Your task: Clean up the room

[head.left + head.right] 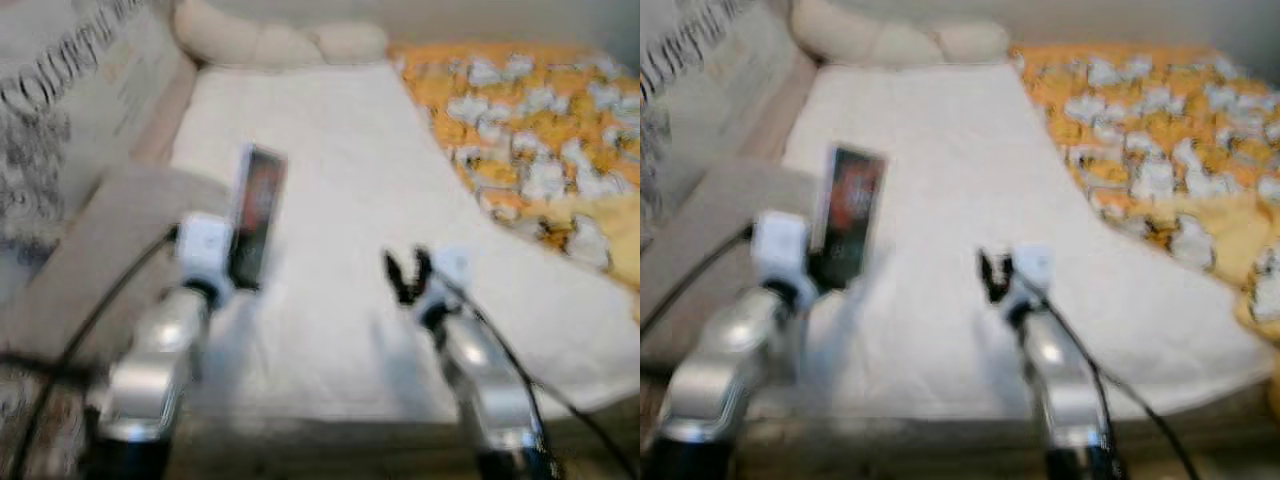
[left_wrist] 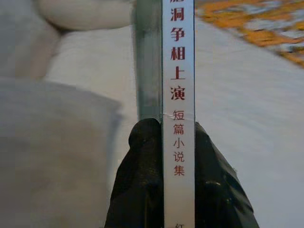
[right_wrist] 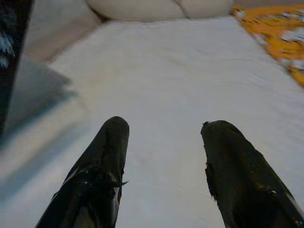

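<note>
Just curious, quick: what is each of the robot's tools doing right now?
Left tool: closed on a book, held upright above the white bed sheet.
Right tool: open, holding nothing.

We note a white sheet [image 1: 330, 200], an orange quilt [image 1: 530, 130] with white blotches, cream pillows [image 1: 270, 42], and a book [image 2: 178, 95] with red characters on its white spine, dark cover.

Bed: a white sheet [image 1: 330, 200] covers most of it.
Blanket: an orange and white patterned blanket [image 1: 530, 130] lies along its right side.
Pillows: pale pillows [image 1: 270, 40] at the far end.
Left: grey cushion [image 1: 90, 250], printed fabric [image 1: 60, 110].
Picture: blurred.
</note>
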